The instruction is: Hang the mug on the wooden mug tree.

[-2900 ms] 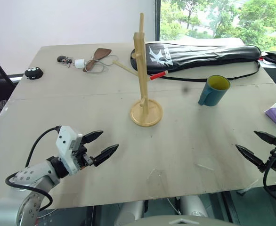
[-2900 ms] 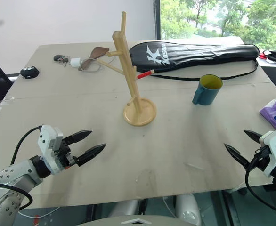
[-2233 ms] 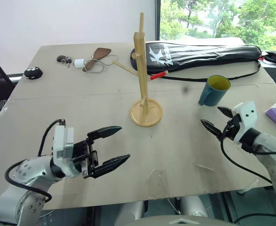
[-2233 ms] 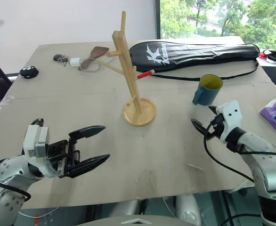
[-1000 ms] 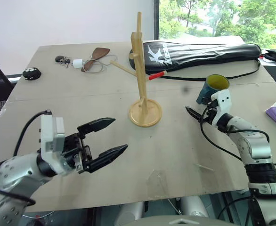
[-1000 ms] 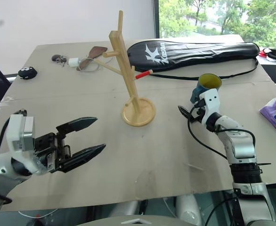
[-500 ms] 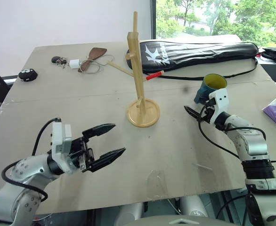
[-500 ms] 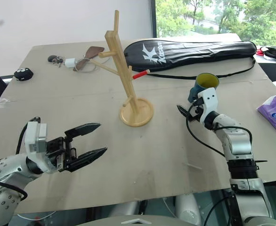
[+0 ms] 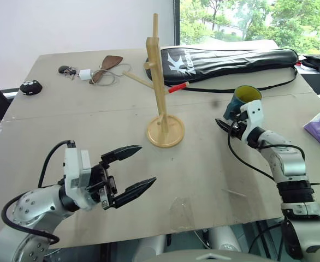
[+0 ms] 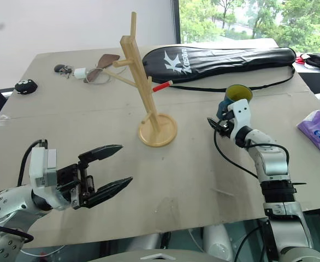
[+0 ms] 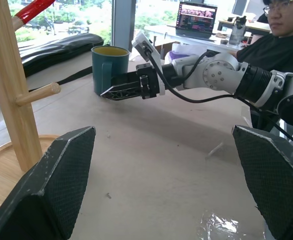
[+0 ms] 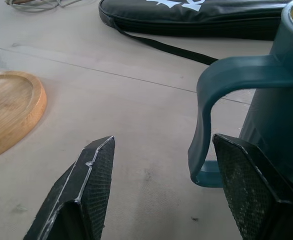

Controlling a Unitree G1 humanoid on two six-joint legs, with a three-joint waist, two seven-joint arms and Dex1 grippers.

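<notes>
left gripper is hovering low over the near left of the table, its black fingers spread wide and gripping nothing. wooden mug tree is standing upright mid-table, pale, with one red-tipped peg. a black racket bag behind is showing a white "k" logo. right gripper is straddling the handle of the upright teal mug, its fingers apart, not yet clamping.

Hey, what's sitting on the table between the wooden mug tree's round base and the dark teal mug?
Nothing: in the left eye view only bare tabletop lies between the pale wooden mug tree and the dark teal mug.
</notes>
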